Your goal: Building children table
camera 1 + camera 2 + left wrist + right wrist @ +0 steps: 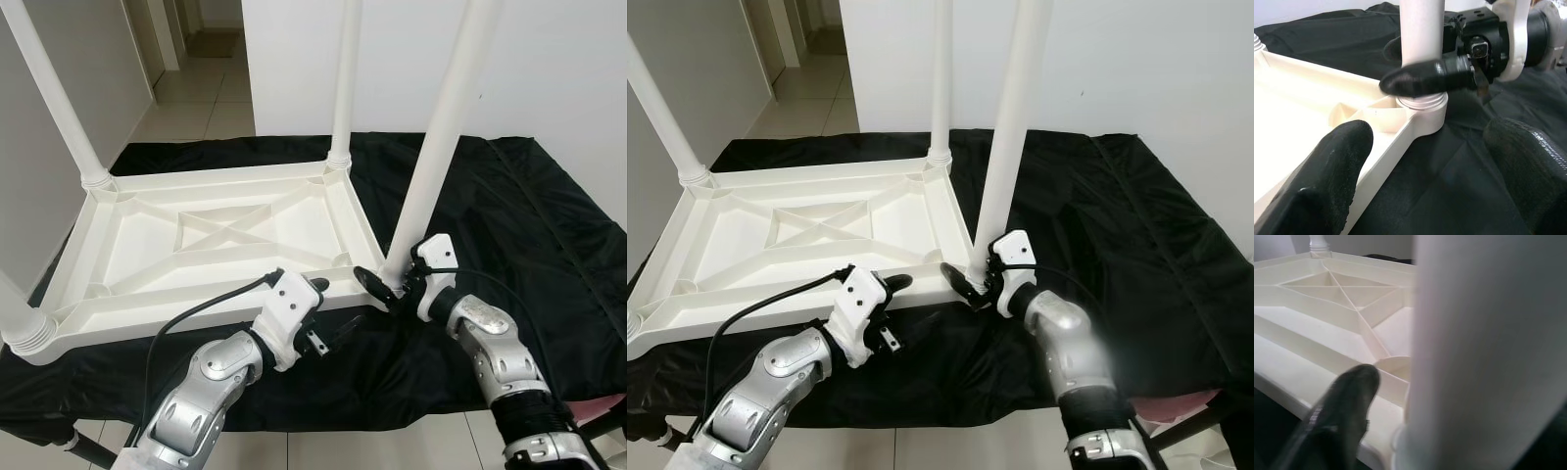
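The white plastic table top [211, 235] is lying upside down in front of me on a black cloth [509, 225], its ribbed underside with a crossed brace facing up. Legs are standing upright in its corners: far left [54, 93], far right [343, 83] and near left [20, 318]. The near right leg [441, 127] is sitting in its socket, leaning slightly.
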Robot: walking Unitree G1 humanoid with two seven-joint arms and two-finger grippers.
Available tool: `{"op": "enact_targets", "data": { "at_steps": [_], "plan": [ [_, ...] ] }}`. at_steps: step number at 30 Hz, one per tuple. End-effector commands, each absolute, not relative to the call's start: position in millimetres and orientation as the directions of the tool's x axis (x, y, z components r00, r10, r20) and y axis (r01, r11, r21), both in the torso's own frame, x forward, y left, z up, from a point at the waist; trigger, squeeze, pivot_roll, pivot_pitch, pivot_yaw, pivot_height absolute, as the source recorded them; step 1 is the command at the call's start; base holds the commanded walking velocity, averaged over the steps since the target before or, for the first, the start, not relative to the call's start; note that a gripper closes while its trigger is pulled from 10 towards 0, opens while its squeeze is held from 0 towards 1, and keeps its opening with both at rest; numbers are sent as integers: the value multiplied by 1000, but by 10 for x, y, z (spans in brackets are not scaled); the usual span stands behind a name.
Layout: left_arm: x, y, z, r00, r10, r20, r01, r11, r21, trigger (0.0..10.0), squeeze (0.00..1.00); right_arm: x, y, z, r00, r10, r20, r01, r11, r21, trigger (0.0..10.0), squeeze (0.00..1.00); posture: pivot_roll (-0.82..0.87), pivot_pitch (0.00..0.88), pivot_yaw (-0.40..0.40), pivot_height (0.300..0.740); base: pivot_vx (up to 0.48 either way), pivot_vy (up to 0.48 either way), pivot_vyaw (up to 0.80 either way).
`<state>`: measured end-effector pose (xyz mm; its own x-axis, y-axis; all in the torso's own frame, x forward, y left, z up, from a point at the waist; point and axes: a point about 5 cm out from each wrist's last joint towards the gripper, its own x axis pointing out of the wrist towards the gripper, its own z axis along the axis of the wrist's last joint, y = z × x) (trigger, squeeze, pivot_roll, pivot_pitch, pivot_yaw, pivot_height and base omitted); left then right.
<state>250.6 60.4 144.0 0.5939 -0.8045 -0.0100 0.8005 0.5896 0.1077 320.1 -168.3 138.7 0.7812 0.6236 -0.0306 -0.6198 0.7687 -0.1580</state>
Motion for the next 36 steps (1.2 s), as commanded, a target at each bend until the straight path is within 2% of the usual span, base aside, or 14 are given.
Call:
{"op": "enact_targets", "data": {
  "at_steps": [1, 4, 5, 6, 7, 12, 17, 21, 23, 25, 30, 32, 36],
  "plan": [
    [2462, 574, 1434, 525, -850, -25, 847, 521, 104, 10000, 0, 3195, -1658, 1343, 759, 650, -49, -648, 745, -158, 0, 0, -65, 18, 29, 740, 0, 0, 0],
    [2462, 579, 1433, 526, -850, -27, 847, 521, 106, 10000, 0, 3210, -1679, 1332, 750, 660, -49, -659, 737, -153, 0, 0, -63, 15, 30, 740, 0, 0, 0],
    [2469, 588, 1438, 529, -848, -27, 845, 523, 110, 10000, 0, 3205, -1691, 1333, 750, 660, -43, -658, 740, -140, 1255, 0, -61, 17, 27, 740, 0, 0, 0],
    [2469, 588, 1438, 529, -848, -27, 845, 523, 110, 10000, 0, 3205, -1691, 1333, 750, 660, -43, -658, 740, -140, 1255, 0, -61, 17, 27, 740, 0, 0, 0],
    [2473, 598, 1443, 532, -847, -25, 844, 527, 106, 10000, 0, 3193, -1697, 1339, 757, 653, -34, -651, 747, -133, 9686, 0, -63, 18, 25, 740, 0, 0, 0],
    [2468, 603, 1436, 533, -846, -29, 843, 528, 104, 10000, 0, 3135, -1668, 1346, 806, 592, -13, -592, 804, -49, 10000, 0, -66, 31, 22, 740, 0, 0, 0],
    [2456, 606, 1435, 533, -846, -27, 843, 529, 98, 10000, 0, 3096, -1642, 1334, 844, 536, -20, -537, 842, -58, 10000, 0, -68, 32, 23, 740, 0, 0, 0],
    [2451, 601, 1423, 531, -846, -32, 845, 527, 93, 10000, 0, 3001, -1545, 1278, 906, 421, -35, -422, 905, -53, 10000, 0, -79, 38, 28, 740, 0, 0, 0],
    [2451, 601, 1423, 531, -846, -32, 845, 527, 93, 10000, 0, 3001, -1545, 1278, 906, 421, -35, -422, 905, -53, 10000, 0, -79, 38, 28, 740, 0, 0, 0],
    [2457, 605, 1424, 528, -848, -35, 847, 524, 93, 10000, 0, 2967, -1490, 1217, 951, 302, -64, -305, 951, -41, 10000, 0, -82, 42, 35, 740, 0, 0, 0],
    [2456, 605, 1430, 525, -850, -36, 849, 521, 95, 10000, 0, 2931, -1446, 1175, 974, 208, -86, -209, 978, -5, 10000, 0, -78, 50, 31, 740, 0, 0, 0],
    [2452, 604, 1432, 526, -850, -37, 848, 521, 96, 10000, 0, 2877, -1394, 1151, 996, 48, -80, -46, 998, 31, 10000, 0, -65, 49, 31, 740, 0, 0, 0],
    [2437, 615, 1434, 532, -846, -37, 845, 527, 91, 10000, 0, 2825, -1274, 1184, 998, -34, -47, 38, 996, 82, 10000, 0, -59, 54, 41, 740, 0, 0, 0]
  ]
}}
